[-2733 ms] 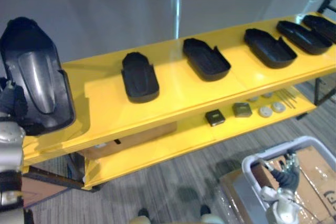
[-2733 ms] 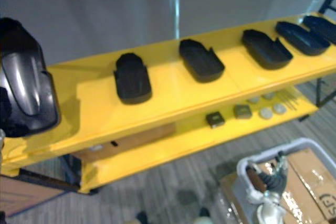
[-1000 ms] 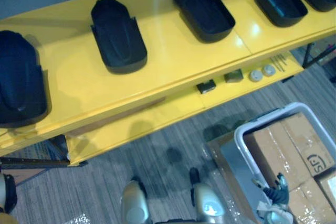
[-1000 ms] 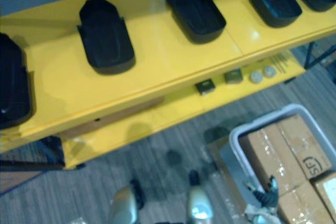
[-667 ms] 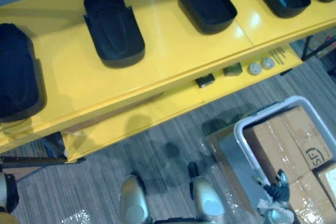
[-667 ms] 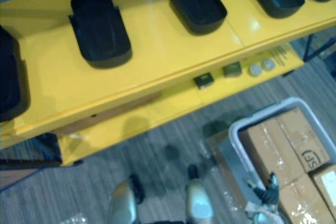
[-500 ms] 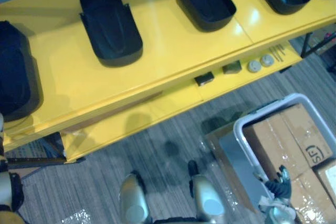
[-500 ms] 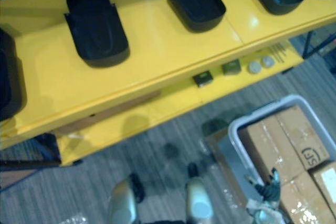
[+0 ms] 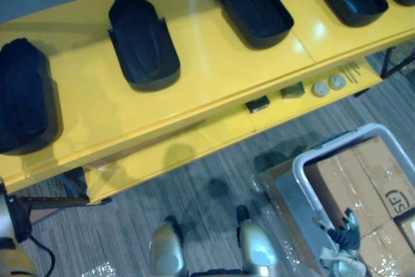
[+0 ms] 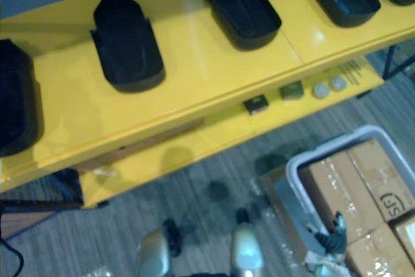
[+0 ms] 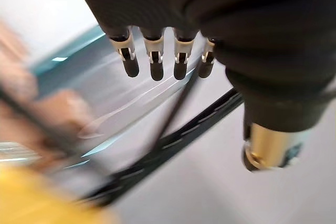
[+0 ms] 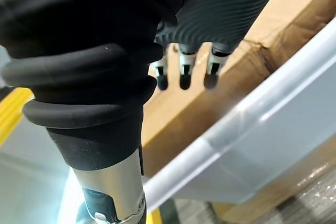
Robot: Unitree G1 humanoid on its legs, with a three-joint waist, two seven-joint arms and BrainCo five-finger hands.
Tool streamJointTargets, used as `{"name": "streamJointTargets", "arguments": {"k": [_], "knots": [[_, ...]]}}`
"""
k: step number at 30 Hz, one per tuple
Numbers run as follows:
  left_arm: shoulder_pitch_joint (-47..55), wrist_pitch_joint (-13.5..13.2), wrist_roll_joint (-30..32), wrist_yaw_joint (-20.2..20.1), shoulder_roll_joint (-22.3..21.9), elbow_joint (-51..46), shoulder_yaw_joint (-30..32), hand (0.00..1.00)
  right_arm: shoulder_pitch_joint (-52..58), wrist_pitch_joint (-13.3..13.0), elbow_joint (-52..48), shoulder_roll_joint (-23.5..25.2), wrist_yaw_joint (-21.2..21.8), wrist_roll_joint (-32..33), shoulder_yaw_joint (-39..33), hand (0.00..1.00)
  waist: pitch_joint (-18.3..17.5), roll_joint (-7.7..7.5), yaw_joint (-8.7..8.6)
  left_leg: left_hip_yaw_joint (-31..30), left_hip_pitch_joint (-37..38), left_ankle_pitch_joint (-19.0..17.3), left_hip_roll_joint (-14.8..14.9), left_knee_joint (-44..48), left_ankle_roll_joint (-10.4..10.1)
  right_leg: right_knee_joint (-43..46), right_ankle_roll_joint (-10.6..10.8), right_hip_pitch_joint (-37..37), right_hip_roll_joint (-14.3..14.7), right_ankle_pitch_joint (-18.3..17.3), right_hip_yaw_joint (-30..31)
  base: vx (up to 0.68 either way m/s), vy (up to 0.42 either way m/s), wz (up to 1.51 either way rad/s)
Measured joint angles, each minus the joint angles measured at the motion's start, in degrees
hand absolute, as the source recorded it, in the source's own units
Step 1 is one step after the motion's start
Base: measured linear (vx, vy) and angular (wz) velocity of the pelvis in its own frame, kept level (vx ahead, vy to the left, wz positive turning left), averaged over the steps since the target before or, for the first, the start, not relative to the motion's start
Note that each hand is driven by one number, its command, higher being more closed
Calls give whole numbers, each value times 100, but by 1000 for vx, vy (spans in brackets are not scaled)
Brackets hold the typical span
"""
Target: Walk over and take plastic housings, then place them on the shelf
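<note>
Shelf (image 9: 214,63) bears housings (image 9: 144,42); left hand (image 11: 152,61) moves fast, right hand (image 12: 182,72) is nearly still, both empty, the right liable to snag the bin (image 12: 262,108).

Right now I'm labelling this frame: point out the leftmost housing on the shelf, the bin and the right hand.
Leftmost housing (image 9: 26,98): left eye view, middle of its black shell.
Bin (image 9: 298,163): left eye view, corner of its pale rim.
Right hand (image 12: 180,72): right wrist view, on a finger.

Black plastic housings (image 9: 142,40) in spaced row along yellow shelf (image 9: 214,72) top board, lying flat; leftmost housing (image 9: 26,95) near shelf end.
</note>
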Motion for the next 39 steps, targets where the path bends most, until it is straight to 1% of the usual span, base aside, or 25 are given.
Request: {"name": "streamJointTargets", "arguments": {"k": [1,3,4,6,7,8,9,10,11,12,13,14,15,16,17,19,20,22,23,25,26,28,31,35,39], "knots": [[-2,-225,7,89,1,-144,-96,0,-1,-13,142,30,-55,-47,-1,0,-173,49,-1,-9,12,22,-10,-69,-14,-67,-5,24,-5,5,-24,80,-12,6],[7,-517,-23,137,-2,-395,-246,0,-6,-15,251,94,-68,-54,-3,0,-297,91,-9,-45,170,64,-49,-205,-23,-174,-6,211,-35,6,-103,107,-3,15],[115,-734,-189,139,-2,-704,-233,100,-7,-20,299,156,-70,-77,-3,0,-389,89,-16,-68,293,107,-95,-319,-34,-256,-7,340,-68,6,-153,101,-8,20],[685,-1146,-411,11,-25,-1522,-3,100,-4,-19,437,270,-95,-173,-12,0,-744,124,14,-96,331,155,-136,-518,-51,-439,-29,417,-93,24,-231,81,-19,17],[899,-1264,-423,-52,-62,-1748,112,100,-4,-19,456,314,-120,-205,-15,0,-826,141,19,-112,346,169,-140,-572,-56,-491,-43,456,-95,43,-272,130,-19,19],[1467,-1490,-467,-264,-146,-2259,406,100,-6,-17,484,433,-176,-216,-14,0,-872,157,62,-130,528,211,-155,-696,-75,-595,-60,657,-102,60,-330,99,-12,15],[1760,-1552,-473,-348,-233,-2492,564,100,3,-15,517,478,-184,-220,-15,0,-936,163,83,-140,542,213,-157,-740,-79,-636,-63,708,-102,62,-355,91,-16,19],[2333,-1718,-704,-598,-509,-2955,845,100,42,8,611,558,-191,-326,-65,0,-1111,175,141,-186,554,224,-175,-824,-95,-740,-68,778,-111,66,-428,60,-16,21],[2781,-1796,-903,-845,-800,-3313,1072,100,75,46,661,627,-195,-407,-147,0,-1200,191,177,-264,566,229,-191,-858,-103,-783,-77,834,-113,72,-491,89,-16,33],[3442,-1905,-1013,-1135,-1247,-3793,1351,100,128,89,676,733,-215,-442,-253,0,-1240,201,218,-332,618,242,-201,-908,-109,-842,-103,956,-116,89,-597,73,-12,34],[3750,-1920,-1073,-1257,-1489,-3998,1441,100,170,101,679,787,-251,-445,-293,0,-1276,199,246,-382,608,243,-210,-912,-111,-868,-104,991,-117,90,-644,47,-8,35],[4463,-1962,-1126,-1582,-2125,-4366,1542,100,279,153,697,924,-319,-499,-411,0,-1374,168,373,-441,597,265,-225,-954,-126,-914,-119,1004,-119,99,-720,25,-10,25],[4744,-1979,-1125,-1709,-2375,-4471,1585,100,299,169,726,960,-326,-554,-440,0,-1390,143,410,-463,597,287,-239,-983,-123,-938,-126,1013,-124,104,-748,36,-16,33],[5233,-1980,-1119,-1897,-2839,-4611,1585,100,340,175,806,1011,-334,-624,-493,0,-1406,109,494,-580,578,323,-286,-1009,-117,-979,-141,1066,-140,113,-811,24,-13,34],[5454,-1981,-1108,-2013,-3071,-4655,1576,100,369,187,839,1027,-341,-658,-524,0,-1416,91,496,-632,557,330,-302,-1014,-113,-1017,-165,1109,-148,130,-864,13,-8,45],[6265,-1975,-1066,-2441,-3769,-4851,1479,100,403,203,922,1092,-410,-700,-670,0,-1422,85,559,-751,503,332,-336,-1012,-107,-1085,-226,1179,-155,171,-958,-12,26,30],[6424,-1975,-1087,-2563,-3864,-4853,1410,100,416,204,922,1094,-422,-717,-684,0,-1426,79,602,-750,496,328,-342,-1018,-103,-1102,-233,1194,-158,175,-957,-34,37,8],[6927,-1966,-1253,-3192,-4130,-4853,1105,100,437,202,920,1089,-424,-836,-695,0,-1432,68,663,-777,481,318,-364,-1020,-91,-1130,-242,1214,-172,170,-963,-46,19,4],[7018,-1963,-1260,-3310,-4186,-4853,1025,100,437,201,920,1089,-424,-849,-695,0,-1431,71,663,-784,469,314,-369,-1017,-83,-1140,-249,1213,-175,165,-966,-47,6,7],[7157,-1930,-1294,-3811,-4346,-4846,723,100,467,199,920,1079,-424,-877,-694,0,-1451,92,645,-855,362,356,-382,-989,-67,-1231,-307,1189,-182,130,-1046,-42,-7,10],[7138,-1929,-1292,-3916,-4356,-4805,650,100,474,199,920,1072,-424,-876,-694,0,-1454,84,644,-883,383,383,-388,-995,-72,-1231,-308,1186,-188,129,-1076,-38,-6,11],[7084,-1888,-1298,-4257,-4355,-4631,462,100,479,187,920,1031,-423,-875,-696,0,-1437,161,622,-898,394,424,-378,-1011,-100,-1222,-308,1181,-191,129,-1091,-36,2,3],[6870,-1889,-1319,-4438,-4343,-4403,266,100,465,159,920,946,-420,-873,-688,0,-1467,213,597,-889,399,436,-371,-1026,-106,-1222,-284,1170,-197,143,-1091,0,0,0],[6560,-1870,-1380,-4538,-4262,-3991,233,100,349,117,924,830,-412,-872,-676,0,-1463,207,518,-851,399,440,-365,-1035,-104,-1228,-238,1146,-207,170,-1085,10,3,-3],[6234,-1805,-1537,-4507,-3914,-3606,24,100,242,20,923,753,-408,-873,-678,0,-1455,216,470,-718,405,444,-342,-1043,-103,-1227,-195,1075,-221,196,-1041,24,6,-13]]}}
